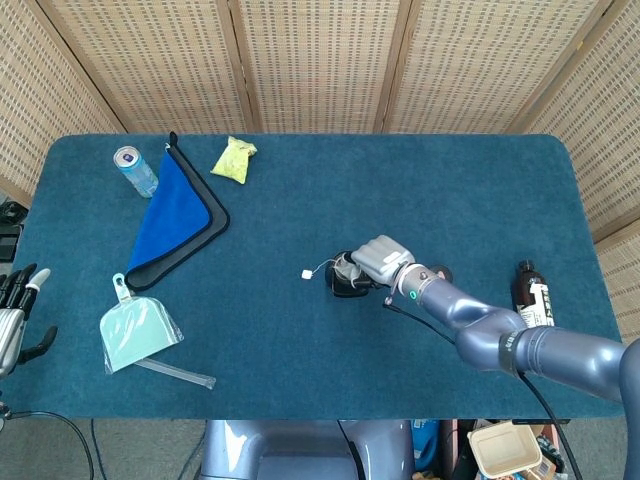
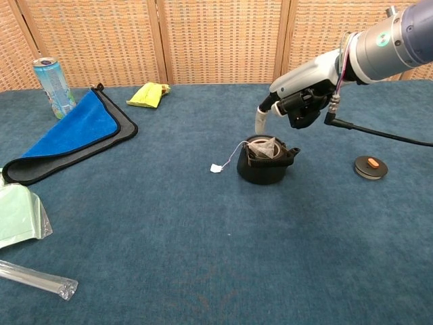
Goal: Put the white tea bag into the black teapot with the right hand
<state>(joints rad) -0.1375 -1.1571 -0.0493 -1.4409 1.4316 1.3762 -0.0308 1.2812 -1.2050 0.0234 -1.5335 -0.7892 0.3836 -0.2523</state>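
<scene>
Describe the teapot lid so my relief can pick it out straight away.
On the blue carpeted table, look to the right of the squat black teapot, past the right hand. The small flat dark round lid lies alone there; its orange knob sets it apart.
</scene>
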